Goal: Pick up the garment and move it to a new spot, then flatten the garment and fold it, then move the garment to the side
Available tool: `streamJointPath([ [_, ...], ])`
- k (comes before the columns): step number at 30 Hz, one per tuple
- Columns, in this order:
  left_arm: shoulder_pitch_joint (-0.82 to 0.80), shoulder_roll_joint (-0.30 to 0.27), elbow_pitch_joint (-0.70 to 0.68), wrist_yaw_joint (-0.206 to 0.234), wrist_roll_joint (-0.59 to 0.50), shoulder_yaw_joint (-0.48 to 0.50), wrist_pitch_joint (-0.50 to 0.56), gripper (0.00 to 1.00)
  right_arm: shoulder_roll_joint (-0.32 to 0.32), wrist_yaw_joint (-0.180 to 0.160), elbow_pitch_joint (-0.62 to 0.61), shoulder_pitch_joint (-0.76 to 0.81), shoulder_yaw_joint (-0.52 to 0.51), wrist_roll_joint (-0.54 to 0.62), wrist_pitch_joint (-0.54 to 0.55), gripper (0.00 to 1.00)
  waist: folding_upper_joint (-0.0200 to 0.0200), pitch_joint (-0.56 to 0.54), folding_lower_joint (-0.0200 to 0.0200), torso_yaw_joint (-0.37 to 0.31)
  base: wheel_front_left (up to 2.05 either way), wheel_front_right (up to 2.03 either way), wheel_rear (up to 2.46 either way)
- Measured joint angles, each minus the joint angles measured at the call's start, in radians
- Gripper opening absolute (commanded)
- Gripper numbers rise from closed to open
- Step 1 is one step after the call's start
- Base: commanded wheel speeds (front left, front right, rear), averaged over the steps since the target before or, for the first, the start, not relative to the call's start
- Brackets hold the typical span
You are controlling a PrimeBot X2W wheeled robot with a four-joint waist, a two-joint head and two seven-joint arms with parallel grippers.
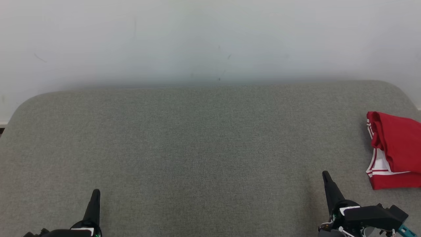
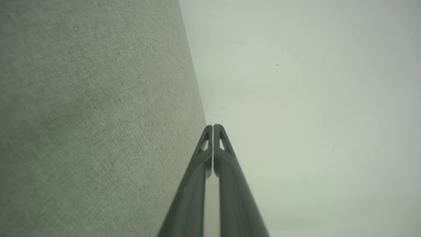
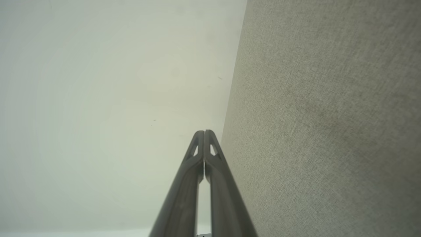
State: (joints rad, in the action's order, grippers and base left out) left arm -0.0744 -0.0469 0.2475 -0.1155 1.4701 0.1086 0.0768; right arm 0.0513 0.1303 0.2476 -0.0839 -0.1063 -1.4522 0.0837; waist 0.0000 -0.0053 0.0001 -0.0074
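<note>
Nearest to us in the head view, our left gripper (image 1: pixel 95 191) rises at the lower left and our right gripper (image 1: pixel 325 173) at the lower right. Both point up over the grey fabric surface (image 1: pixel 197 138). Each is shut and holds nothing. The wrist views make this plain: the left gripper (image 2: pixel 213 126) has its two dark fingers pressed together at the tips, and so does the right gripper (image 3: pixel 204 132).

A little farther on, to the right of the right gripper and apart from it, lies the garment (image 1: pixel 396 144). It is red with white stripes, bundled in folds, and the picture's right edge cuts it off. It sits close to the surface's right edge and well apart from the left gripper. The head view gives us the garment. The wrist views give us grey fabric on one side and the pale wall (image 1: pixel 197 39) on the other.

Between and beyond the grippers the surface runs bare to its far edge, which rounds off at both corners against the wall.
</note>
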Motion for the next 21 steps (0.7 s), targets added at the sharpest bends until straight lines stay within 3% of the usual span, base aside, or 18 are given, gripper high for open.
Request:
streamJointPath([
  [21, -0.029, -0.001, 0.0, -0.014, 0.136, 0.004, 0.036, 0.0, 0.0, 0.0, -0.001, -0.021, -0.007, -0.153, 0.03, 0.0, 0.0, 0.008, 0.0, 0.007, 0.0, 0.0, 0.0],
])
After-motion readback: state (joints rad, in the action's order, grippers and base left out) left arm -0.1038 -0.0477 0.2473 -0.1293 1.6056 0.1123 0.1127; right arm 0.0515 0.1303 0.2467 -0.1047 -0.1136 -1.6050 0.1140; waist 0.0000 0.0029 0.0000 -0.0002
